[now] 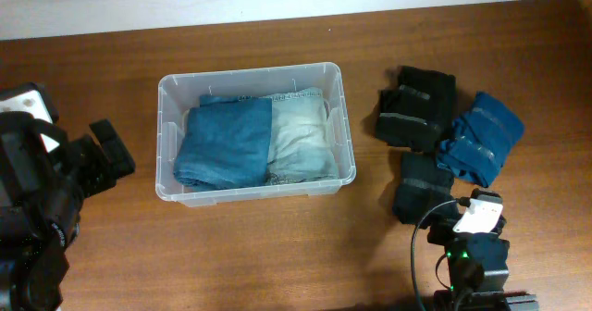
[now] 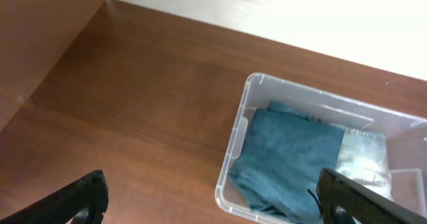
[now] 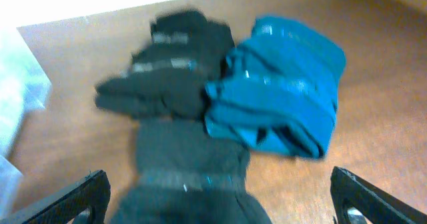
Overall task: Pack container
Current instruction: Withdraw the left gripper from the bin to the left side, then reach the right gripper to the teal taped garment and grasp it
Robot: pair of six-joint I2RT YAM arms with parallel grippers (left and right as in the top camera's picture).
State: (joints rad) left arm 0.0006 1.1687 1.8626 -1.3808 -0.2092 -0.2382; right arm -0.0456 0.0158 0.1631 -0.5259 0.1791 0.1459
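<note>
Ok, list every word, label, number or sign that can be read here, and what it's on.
None can be read.
Pale waistband strips on the black folded garments and the blue folded garment may carry print, but they are too small and blurred.
The container shows no legible label.

I find two folded garments (image 1: 222,144) side by side in the container (image 1: 344,117). Three loose garments (image 1: 416,107) lie on the table (image 1: 277,255), right of it.

Left hand (image 2: 213,207) spread wide; right hand (image 3: 223,201) too.
</note>
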